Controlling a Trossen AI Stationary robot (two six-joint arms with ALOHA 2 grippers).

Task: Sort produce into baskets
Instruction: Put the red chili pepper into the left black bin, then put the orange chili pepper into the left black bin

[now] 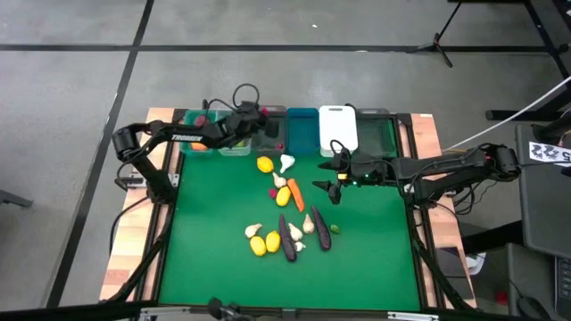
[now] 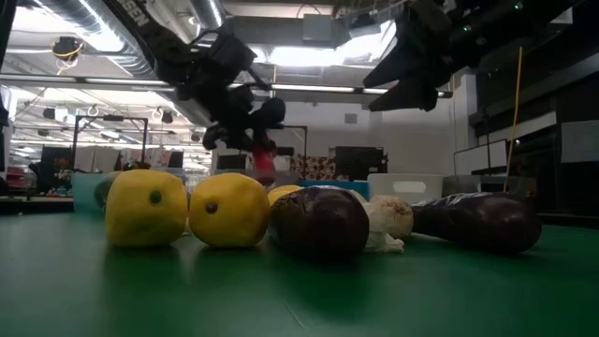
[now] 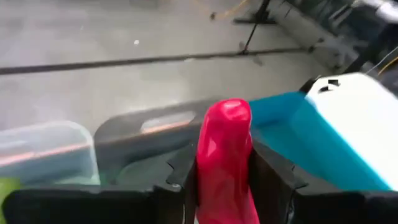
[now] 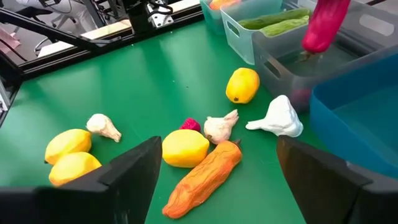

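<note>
While the left gripper (image 3: 224, 186) clamps the red pepper (image 3: 225, 155) upright between nearly shut jaws, you see the grey bin (image 3: 149, 134) just ahead of and below the tips; the pepper is likely held there for a drop. Blue bin (image 3: 292, 127) sits beside it, so check alignment first. The right gripper (image 4: 214, 180) hangs over the mat w/ jaws wide and empty; a carrot (image 4: 202, 177) lies between them, lemon (image 4: 185, 148) just beyond, prob. the next pick.

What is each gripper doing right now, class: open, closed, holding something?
Left gripper: closed on a red pepper, above the grey bin.
Right gripper: open, holding nothing, over the mat.
</note>
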